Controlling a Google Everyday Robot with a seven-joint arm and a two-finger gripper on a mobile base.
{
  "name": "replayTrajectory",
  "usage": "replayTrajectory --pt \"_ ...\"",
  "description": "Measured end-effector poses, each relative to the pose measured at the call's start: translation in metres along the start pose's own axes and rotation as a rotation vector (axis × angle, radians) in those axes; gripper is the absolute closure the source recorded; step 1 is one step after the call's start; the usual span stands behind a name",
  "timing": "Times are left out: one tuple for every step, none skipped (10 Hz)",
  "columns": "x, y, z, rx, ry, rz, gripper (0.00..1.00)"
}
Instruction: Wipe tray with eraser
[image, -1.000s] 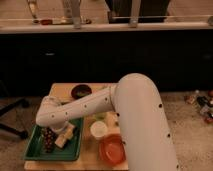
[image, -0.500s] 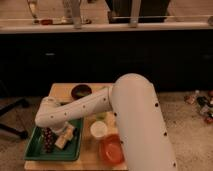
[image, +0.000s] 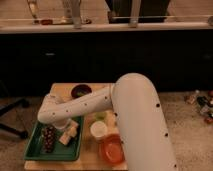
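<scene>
One tip: your gripper (image: 62, 126) sits low over the tray (image: 34, 146); press the eraser (image: 69, 134) flat, sweeping evenly (grip: cannot tell).

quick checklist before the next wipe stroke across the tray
1. Gripper over the tray: ok, it is low inside the tray's right half.
2. Eraser in the tray: ok, the pale block lies right at the gripper.
3. Gripper's hold on the eraser: cannot tell, the contact is hidden.
4. Wipe path to the left: not ok, a dark lumpy item lies in the tray just left of the eraser.
5. White cup and orange bowl out of the tray: ok, both stand on the table to its right, the cup close to the rim.
</scene>
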Motion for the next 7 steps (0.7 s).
replayTrajectory --pt "0.005 -0.005 0.001 -0.006 0.007 -0.004 1.0" --pt "0.012 -0.013 0.003 -0.015 0.015 -0.008 1.0" --pt "0.014 -0.018 0.004 -0.019 0.017 -0.013 1.0" --pt "0.013 -0.023 0.004 -0.019 0.019 -0.021 1.0" --pt "0.009 -0.032 0.004 -0.017 0.021 -0.037 1.0" --pt "0.003 -0.039 0.002 -0.012 0.019 -0.056 1.0" --pt "-0.005 -0.043 0.001 -0.003 0.01 -0.074 1.0"
